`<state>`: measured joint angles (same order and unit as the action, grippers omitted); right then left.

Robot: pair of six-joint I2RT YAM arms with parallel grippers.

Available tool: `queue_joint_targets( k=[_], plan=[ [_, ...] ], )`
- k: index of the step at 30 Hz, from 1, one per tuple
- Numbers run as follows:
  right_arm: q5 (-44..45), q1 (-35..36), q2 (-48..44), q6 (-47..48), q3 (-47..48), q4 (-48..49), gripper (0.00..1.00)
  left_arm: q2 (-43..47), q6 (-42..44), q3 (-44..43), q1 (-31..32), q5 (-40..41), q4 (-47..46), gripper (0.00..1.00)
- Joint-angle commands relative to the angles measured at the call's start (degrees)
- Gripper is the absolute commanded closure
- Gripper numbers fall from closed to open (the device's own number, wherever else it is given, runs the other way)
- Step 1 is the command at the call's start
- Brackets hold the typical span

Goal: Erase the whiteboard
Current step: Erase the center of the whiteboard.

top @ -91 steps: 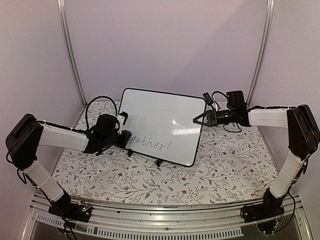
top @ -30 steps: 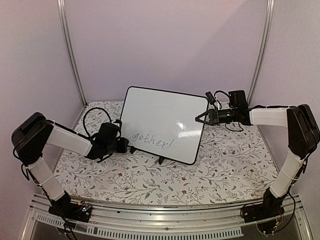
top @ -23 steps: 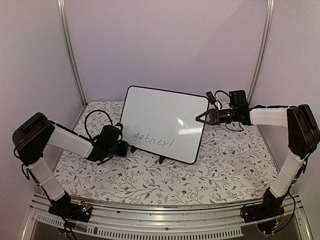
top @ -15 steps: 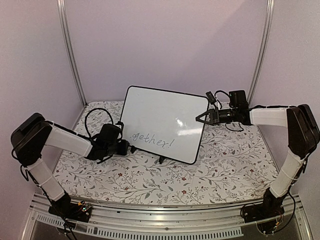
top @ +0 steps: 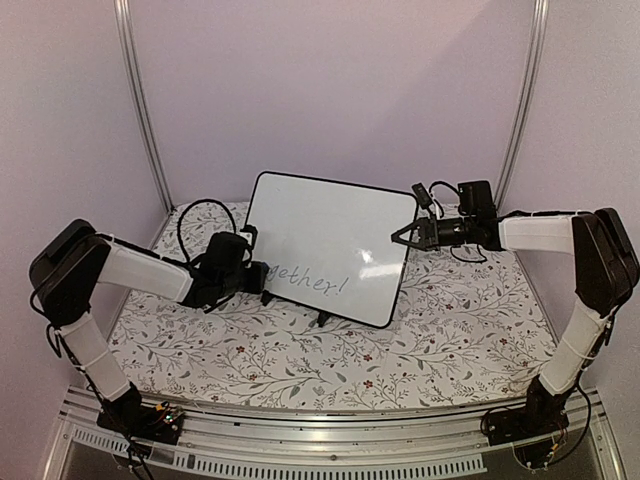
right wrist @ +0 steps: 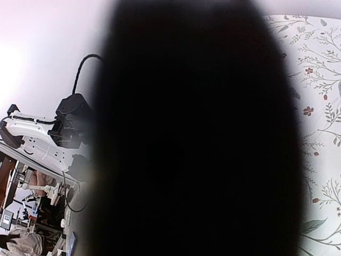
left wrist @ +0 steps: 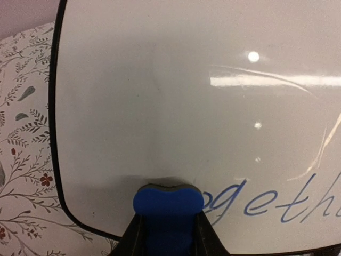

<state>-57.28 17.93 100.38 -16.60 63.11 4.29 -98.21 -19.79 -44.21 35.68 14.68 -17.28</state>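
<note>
White and glossy inside a thin black frame, the whiteboard (top: 320, 225) stands tilted back on small black feet at the middle of the floral tablecloth (top: 450, 320) in the top view, with grey handwriting (top: 310, 283) along its lower part. The left gripper (top: 252, 275) sits at the board's lower left corner, and the right gripper (top: 400, 238) reaches in from the right, its fingers drawn together on the board's right edge. In the left wrist view the whiteboard (left wrist: 186, 96) fills most of the picture, the tablecloth (left wrist: 21, 160) showing at the left. The left gripper (left wrist: 167, 226) pinches a blue eraser (left wrist: 167, 205) whose grey top touches the board near the lower left corner, just beside the first letters of the handwriting (left wrist: 266, 205), which looks blue here. In the right wrist view a blurred dark shape (right wrist: 197, 133) covers the middle, hiding the fingers, with the tablecloth (right wrist: 319, 106) at the right.
</note>
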Motion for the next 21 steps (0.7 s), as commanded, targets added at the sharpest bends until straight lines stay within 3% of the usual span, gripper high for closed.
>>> queue_joint_targets(
  k=[1, 12, 21],
  plan=[
    [-2.38, 0.96, 0.8, -0.71, -1.27, -4.73, 1.0, -2.82, -1.45, 0.6, 1.09, 0.39, 4.75, 1.0],
    [-2.49, 1.07, 0.52, -0.56, -1.33, -4.76, 1.0, 0.76, -4.88, 7.63, 1.66, -0.48, 4.71, 1.0],
    [-2.8, 1.08, 0.85, -0.58, -1.36, -4.75, 1.0, 2.15, -2.26, 2.99, 0.34, 1.94, 3.62, 1.0]
  ],
)
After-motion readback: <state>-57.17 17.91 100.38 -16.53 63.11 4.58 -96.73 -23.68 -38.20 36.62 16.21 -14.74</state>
